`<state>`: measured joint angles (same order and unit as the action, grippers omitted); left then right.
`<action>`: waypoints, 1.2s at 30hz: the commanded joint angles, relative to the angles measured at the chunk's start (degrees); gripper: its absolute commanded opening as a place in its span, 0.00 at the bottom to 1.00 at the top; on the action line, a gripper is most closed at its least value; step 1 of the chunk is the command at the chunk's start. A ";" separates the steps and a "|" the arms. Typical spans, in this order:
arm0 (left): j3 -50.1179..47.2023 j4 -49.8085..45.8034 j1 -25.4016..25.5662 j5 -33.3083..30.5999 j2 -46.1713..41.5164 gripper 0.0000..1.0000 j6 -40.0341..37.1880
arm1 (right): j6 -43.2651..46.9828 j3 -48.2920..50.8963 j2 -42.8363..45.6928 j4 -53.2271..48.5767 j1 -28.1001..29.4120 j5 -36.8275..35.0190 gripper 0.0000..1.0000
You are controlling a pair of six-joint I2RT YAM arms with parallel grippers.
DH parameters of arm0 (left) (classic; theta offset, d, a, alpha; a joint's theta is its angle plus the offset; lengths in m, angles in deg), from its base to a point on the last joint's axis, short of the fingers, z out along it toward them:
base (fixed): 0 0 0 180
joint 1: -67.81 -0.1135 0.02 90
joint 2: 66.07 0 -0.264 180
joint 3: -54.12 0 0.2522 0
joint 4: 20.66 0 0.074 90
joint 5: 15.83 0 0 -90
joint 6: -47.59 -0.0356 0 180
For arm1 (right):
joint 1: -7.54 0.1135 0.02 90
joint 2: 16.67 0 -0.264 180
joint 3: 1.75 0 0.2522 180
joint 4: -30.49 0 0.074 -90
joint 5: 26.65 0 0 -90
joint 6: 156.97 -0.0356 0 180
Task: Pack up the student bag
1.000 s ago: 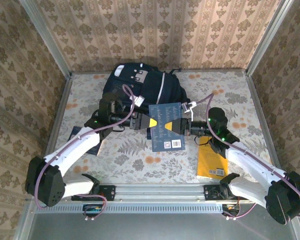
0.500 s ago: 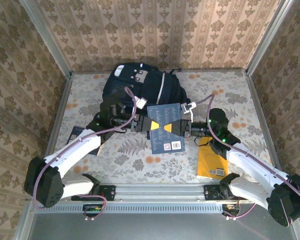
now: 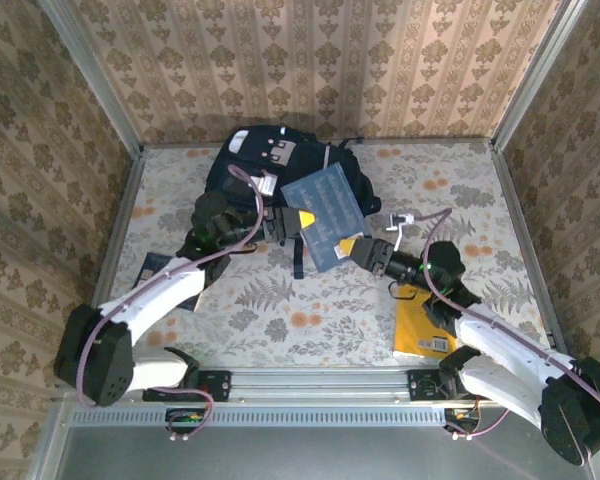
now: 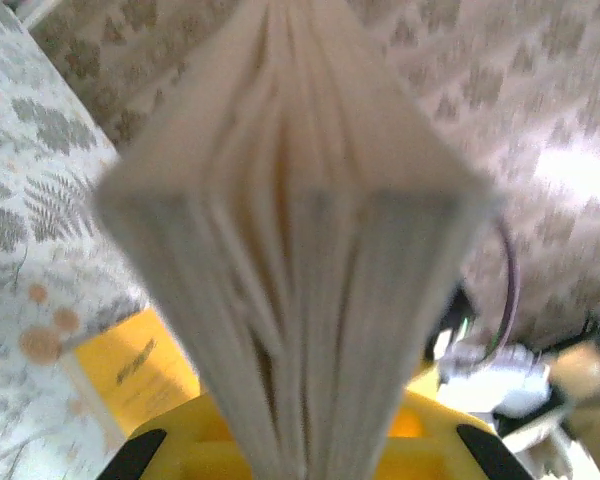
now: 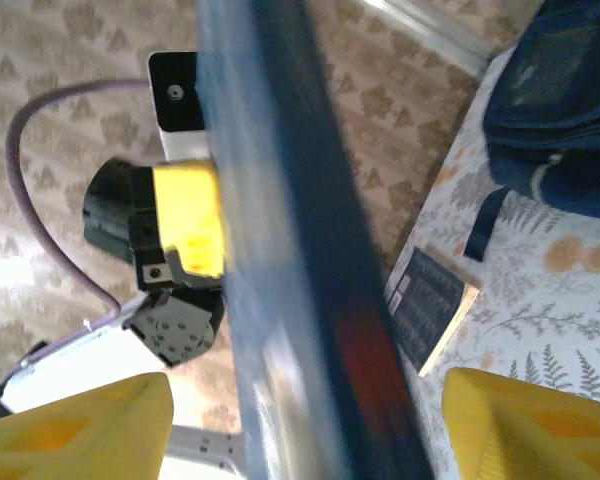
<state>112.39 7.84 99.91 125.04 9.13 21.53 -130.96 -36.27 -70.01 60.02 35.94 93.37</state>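
The student bag (image 3: 265, 165) is lying at the table's (image 3: 280, 310) far edge, its inside hidden. The left gripper (image 3: 296, 219) is pinching the blue book (image 3: 323, 212), now tilting over the bag's near side. The right gripper (image 3: 356, 249), clamping it a second ago, is opening. One bag and three books: the blue book, a yellow book (image 3: 420, 325) at the near right, and a dark book (image 3: 152, 265) by the left edge.

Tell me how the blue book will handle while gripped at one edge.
The blue book looks a paperback: held by the left tool at one edge, its pages fan apart, so it will probably flex and sag. It hangs tilted, so it may pivot in the grip. Its cover looks smooth, possibly slippery.
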 commanded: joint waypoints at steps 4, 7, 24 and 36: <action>2.44 32.18 0.72 -8.14 11.87 0.00 20.66 | -4.67 1.50 2.22 18.01 4.42 -19.00 0.74; 3.53 31.92 2.48 -8.29 13.51 0.00 19.25 | -3.34 0.61 2.69 16.72 4.73 -21.04 0.74; 4.70 31.41 5.93 -10.07 15.45 0.00 18.63 | -0.66 -1.89 -0.07 11.62 4.64 -28.67 0.46; 4.47 29.64 6.03 -11.75 18.33 0.25 18.17 | -3.74 -0.69 -0.06 7.42 2.38 -34.94 0.00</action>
<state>115.27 35.27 106.21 114.28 27.34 40.31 -134.50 -37.27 -73.03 69.35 39.79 63.32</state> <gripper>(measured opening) 0.184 0.145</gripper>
